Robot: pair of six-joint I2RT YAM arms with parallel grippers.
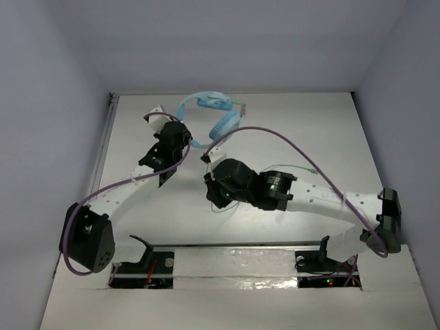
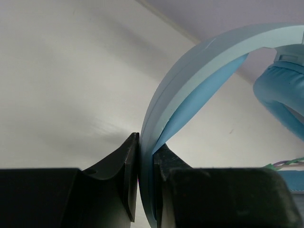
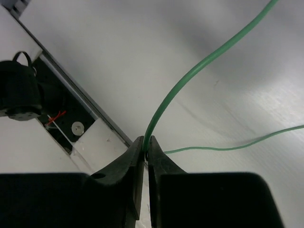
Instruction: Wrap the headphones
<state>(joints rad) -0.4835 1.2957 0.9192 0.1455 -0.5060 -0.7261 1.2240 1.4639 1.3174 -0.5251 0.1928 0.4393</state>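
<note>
The light blue headphones point(image 1: 210, 113) are held up above the back middle of the white table. My left gripper point(image 1: 185, 139) is shut on the headband point(image 2: 190, 80), which rises from between the jaws point(image 2: 146, 142) and arches right toward a padded ear cup point(image 2: 280, 99). My right gripper point(image 1: 214, 196) is at the table's middle, pointing left. It point(image 3: 147, 142) is shut on the thin pale-green cable point(image 3: 190, 78), which runs up and to the right from the jaws. A second strand of the cable point(image 3: 237, 146) lies on the table beyond. The cable shows faintly over the right arm point(image 1: 302, 168).
Purple robot cables point(image 1: 302, 148) loop over both arms. Black arm mounts stand in slots at the near edge point(image 1: 141, 261) point(image 1: 323, 261); one mount shows in the right wrist view point(image 3: 19, 90). A metal rail point(image 1: 103, 148) runs along the left side. White walls close in the table.
</note>
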